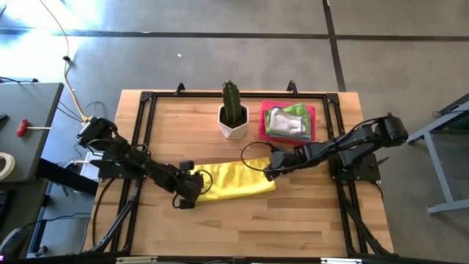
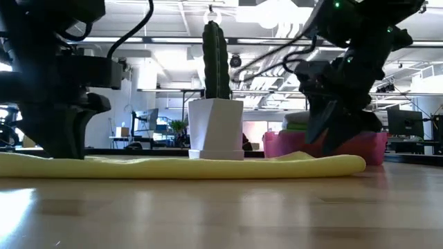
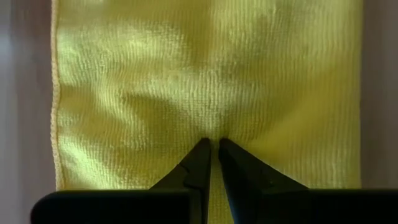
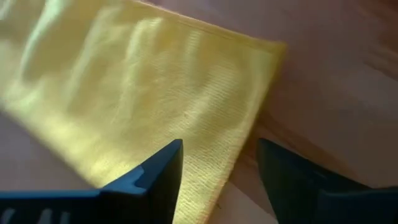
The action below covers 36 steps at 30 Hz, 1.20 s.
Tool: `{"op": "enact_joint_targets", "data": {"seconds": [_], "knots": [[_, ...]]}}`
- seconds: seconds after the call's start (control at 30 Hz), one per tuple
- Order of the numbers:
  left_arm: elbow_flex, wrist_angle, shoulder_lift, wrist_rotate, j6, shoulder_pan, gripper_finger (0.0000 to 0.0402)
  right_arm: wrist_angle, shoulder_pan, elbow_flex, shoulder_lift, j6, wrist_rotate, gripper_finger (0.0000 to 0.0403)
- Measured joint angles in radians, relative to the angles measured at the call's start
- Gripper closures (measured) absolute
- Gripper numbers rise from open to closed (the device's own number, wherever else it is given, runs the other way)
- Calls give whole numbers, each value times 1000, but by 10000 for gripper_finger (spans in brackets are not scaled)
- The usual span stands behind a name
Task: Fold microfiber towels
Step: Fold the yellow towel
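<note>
High view — left hand point(image 1: 192, 183) pinched on yellow towel point(image 1: 236, 182), right hand point(image 1: 271, 166) spread open over its other end

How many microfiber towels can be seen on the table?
3 at least: the yellow towel between both grippers, plus grey and green towels in the pink tray; more may lie hidden underneath.

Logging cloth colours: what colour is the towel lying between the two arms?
Plain yellow towel; the left wrist view shows it best.
</note>
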Motion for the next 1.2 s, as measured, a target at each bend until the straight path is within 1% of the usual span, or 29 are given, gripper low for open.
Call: {"op": "enact_joint_targets", "data": {"seconds": [0.13,0.2,0.33,0.43,0.63,0.87,1.03,1.13,1.2], "knots": [[-2,59,0,6,-3,-26,369,-28,0,-1,41,120,4,186],[-1,97,1,45,-3,-34,369,-10,1,-1,66,149,3,180],[-3,134,-1,108,-2,-36,369,-6,3,4,99,170,0,180],[-4,151,1,113,0,-36,369,7,3,4,117,169,-18,186],[-4,160,1,90,19,-37,369,75,22,-1,123,131,-21,209],[-5,200,2,87,19,-37,369,118,50,-1,127,108,8,239],[-5,210,2,87,19,-37,369,133,51,-1,128,106,5,258],[-5,209,2,86,20,-37,369,138,53,-1,128,89,-5,277],[-5,209,2,86,26,-37,369,135,54,-1,128,79,0,297]]}}
